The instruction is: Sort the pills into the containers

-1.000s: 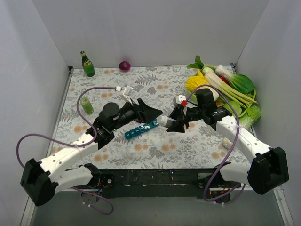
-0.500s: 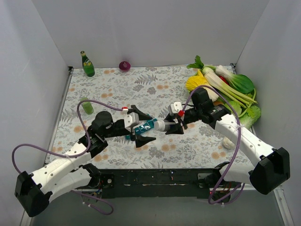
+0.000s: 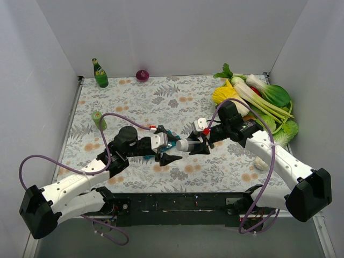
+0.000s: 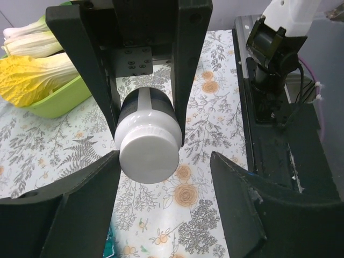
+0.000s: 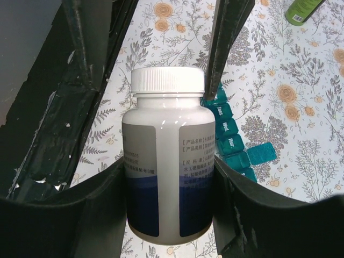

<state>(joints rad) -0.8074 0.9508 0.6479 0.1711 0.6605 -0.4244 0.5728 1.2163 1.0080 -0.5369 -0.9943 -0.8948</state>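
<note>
A white pill bottle with a blue label is clamped by its body in my right gripper, lying level above the mat, its screw cap on and pointing at the left arm. My left gripper faces the cap with one finger on each side; the left finger nearly touches it and a gap shows on the right. In the top view the bottle spans between the left gripper and the right gripper. The teal containers strip lies on the mat below, one lid flipped open. No pills show.
A green glass bottle and a purple onion stand at the back. A small green can stands at the left. Leafy vegetables are piled at the back right. The mat ends at the white walls.
My left gripper swung from above the teal strip to face the bottle cap, and its jaws narrowed around it. The right arm turned the bottle slightly, then held still.
</note>
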